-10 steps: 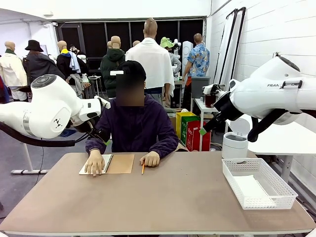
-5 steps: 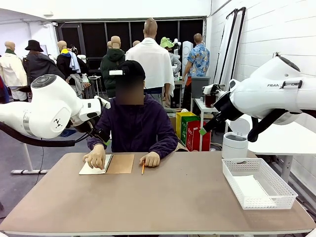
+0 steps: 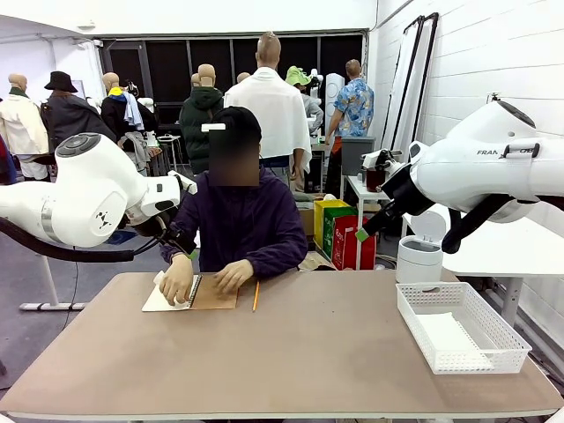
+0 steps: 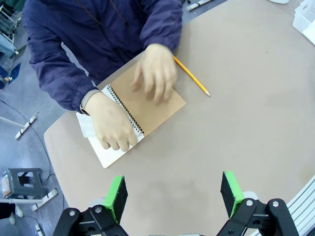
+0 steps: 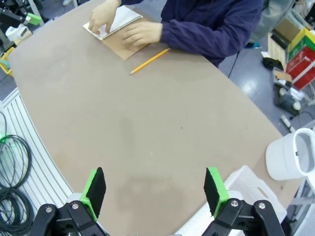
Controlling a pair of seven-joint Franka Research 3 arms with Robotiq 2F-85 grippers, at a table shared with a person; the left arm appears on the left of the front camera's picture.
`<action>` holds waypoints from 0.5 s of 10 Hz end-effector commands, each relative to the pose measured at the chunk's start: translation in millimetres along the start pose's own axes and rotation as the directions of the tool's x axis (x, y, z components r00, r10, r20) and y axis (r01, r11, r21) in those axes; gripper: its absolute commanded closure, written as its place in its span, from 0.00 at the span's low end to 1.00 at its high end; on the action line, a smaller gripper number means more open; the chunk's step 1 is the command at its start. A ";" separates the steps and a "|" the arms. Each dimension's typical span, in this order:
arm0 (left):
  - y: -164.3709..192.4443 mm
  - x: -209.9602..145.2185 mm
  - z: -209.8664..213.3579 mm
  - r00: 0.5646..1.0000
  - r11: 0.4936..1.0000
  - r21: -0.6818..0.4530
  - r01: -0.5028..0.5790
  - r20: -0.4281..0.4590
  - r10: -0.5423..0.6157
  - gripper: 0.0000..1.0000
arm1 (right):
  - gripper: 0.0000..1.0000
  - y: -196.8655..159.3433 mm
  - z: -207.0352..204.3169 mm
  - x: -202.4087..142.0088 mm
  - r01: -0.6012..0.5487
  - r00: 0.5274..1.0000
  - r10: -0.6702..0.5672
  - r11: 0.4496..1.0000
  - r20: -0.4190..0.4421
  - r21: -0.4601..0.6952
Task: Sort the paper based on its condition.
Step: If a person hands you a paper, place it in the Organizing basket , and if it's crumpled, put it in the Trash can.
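paper (image 4: 109,155): a thin, matte white page on the notebook's open side. It lies ahead of my left gripper (image 4: 173,194), well apart, pinned under a person's hand (image 4: 113,129)
change: that hand has curled its fingers on the page, and a bit of white sheet now bunches up beside its wrist. The other hand (image 4: 155,78) has left its spot by the pencil (image 4: 192,76) and sits on the brown cover (image 4: 162,110), blurred
meaning: I judge a sheet is being worked loose or crumpled — nothing is free for me to sort yet
left gripper: jaws wide, nothing between the green pads, held high over the table (image 4: 246,128)
right gripper (image 5: 155,191): also wide and empty; the paper lies far ahead of it, off to its left
textures: stiff kraft cover, wire spiral binding, slim yellow pencil, smooth tan tabletop
basket (image 3: 480,359): white mesh, rectangular, shallow — on the right arm's side, well apart from the paper
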State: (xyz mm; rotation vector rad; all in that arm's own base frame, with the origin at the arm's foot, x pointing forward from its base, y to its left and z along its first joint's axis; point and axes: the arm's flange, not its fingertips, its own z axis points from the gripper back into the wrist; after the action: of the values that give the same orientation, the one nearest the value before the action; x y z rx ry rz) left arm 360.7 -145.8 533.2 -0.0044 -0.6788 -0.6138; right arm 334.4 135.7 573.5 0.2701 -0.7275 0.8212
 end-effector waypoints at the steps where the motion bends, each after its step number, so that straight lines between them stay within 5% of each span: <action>1: 1.5 1.4 -0.6 1.000 1.000 -0.001 -0.003 -0.003 0.003 0.00 | 0.00 -0.1 0.0 0.2 0.001 1.000 -0.001 1.000 -0.003 -0.003; 5: 1.5 1.4 -0.6 1.000 1.000 -0.001 -0.003 -0.003 0.003 0.00 | 0.00 -0.1 0.0 0.2 0.001 1.000 -0.001 1.000 -0.003 -0.003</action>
State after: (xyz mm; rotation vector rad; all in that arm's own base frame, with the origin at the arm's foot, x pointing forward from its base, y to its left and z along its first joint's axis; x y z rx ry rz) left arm 360.7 -145.8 533.2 -0.0044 -0.6788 -0.6138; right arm 334.4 135.7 573.5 0.2701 -0.7275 0.8212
